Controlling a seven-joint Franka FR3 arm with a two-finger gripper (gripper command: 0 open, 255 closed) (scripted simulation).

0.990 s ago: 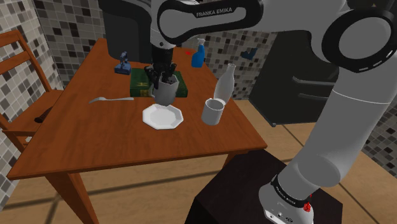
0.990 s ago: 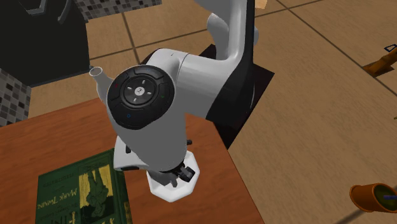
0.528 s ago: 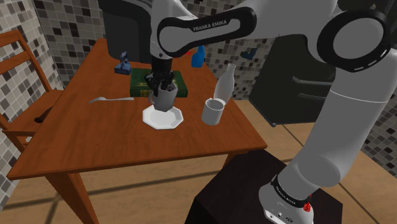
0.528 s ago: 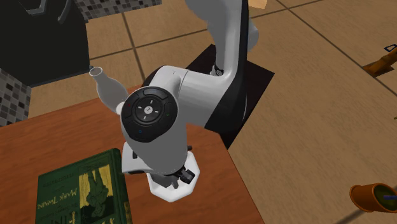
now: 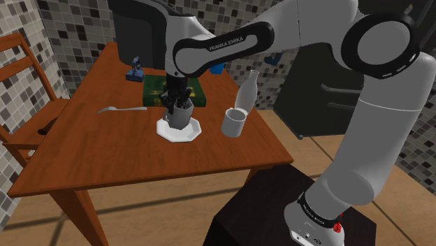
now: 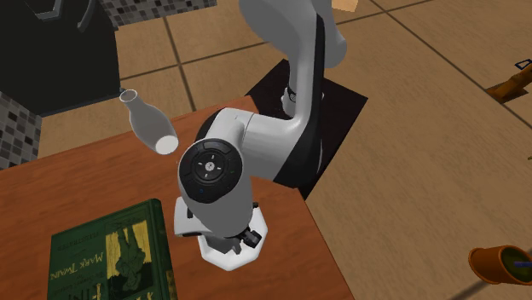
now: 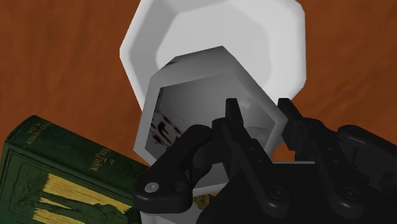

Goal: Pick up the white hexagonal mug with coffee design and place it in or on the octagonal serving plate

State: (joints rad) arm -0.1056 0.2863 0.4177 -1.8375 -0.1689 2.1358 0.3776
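Observation:
The white hexagonal mug (image 5: 182, 116) with a dark print on one side hangs from my gripper (image 5: 176, 105), which is shut on its rim wall. Its base is right at the white octagonal plate (image 5: 190, 131); whether it touches I cannot tell. In the wrist view one finger sits inside the mug (image 7: 210, 89) and one outside, the gripper (image 7: 261, 121) clasping the wall, and the plate (image 7: 254, 32) lies directly beyond it. In the second exterior view the arm covers most of the plate (image 6: 223, 258).
A green book (image 5: 200, 93) lies just behind the plate, also seen as the book (image 7: 57, 172) beside the mug. A second white mug (image 5: 234, 122) and a white bottle (image 5: 249, 89) stand to the shoulder view's right. A spoon (image 5: 114, 110) and a wooden chair (image 5: 21, 84) are to the left.
The gripper has come down with the mug, from above the plate's back edge to right over the plate. The arm's elbow has dropped and swung with it.

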